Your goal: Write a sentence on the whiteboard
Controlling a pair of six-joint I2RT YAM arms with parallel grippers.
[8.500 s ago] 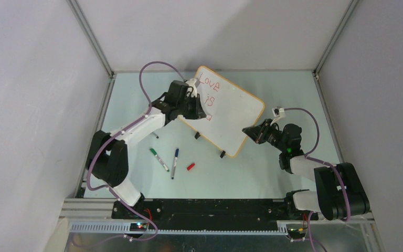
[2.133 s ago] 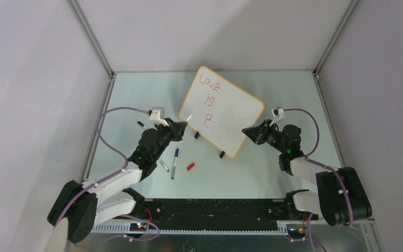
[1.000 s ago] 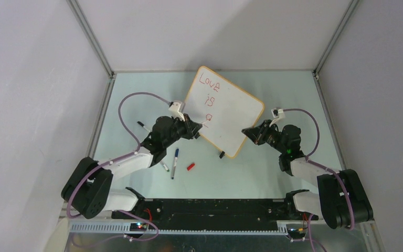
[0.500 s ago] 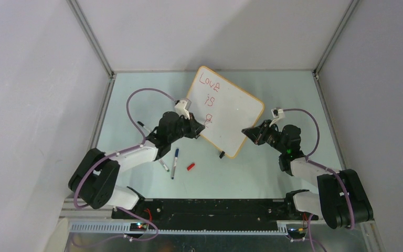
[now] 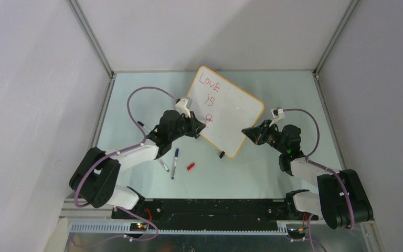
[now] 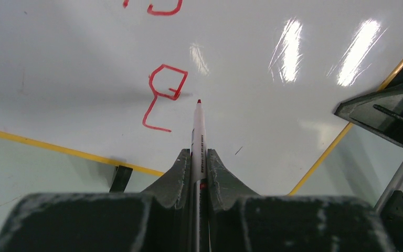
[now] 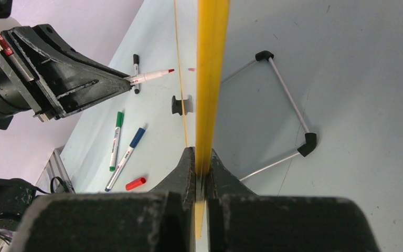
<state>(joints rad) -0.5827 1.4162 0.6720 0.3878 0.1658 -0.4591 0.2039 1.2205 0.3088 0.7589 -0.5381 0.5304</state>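
Note:
The whiteboard [image 5: 231,113] stands tilted on two black clip feet at mid-table. Red words "Love" [image 5: 209,81] and "is" [image 5: 208,100] are on it, with a lone looped letter below. My left gripper [image 5: 197,127] is shut on a red marker [image 6: 198,134]; its tip hovers just right of the looped letter, close to the board. My right gripper [image 5: 247,131] is shut on the board's orange frame [image 7: 209,79] at its right edge, holding it upright.
A green marker [image 5: 159,159], a blue marker [image 5: 174,163] and a red cap [image 5: 190,166] lie on the table in front of the board. A black marker [image 5: 143,126] lies left of my left arm. The board's wire stand [image 7: 288,118] shows behind it.
My left arm moved right at the board, bringing the marker tip beside the looped letter. In the last half second it barely moved. My right gripper kept its hold.

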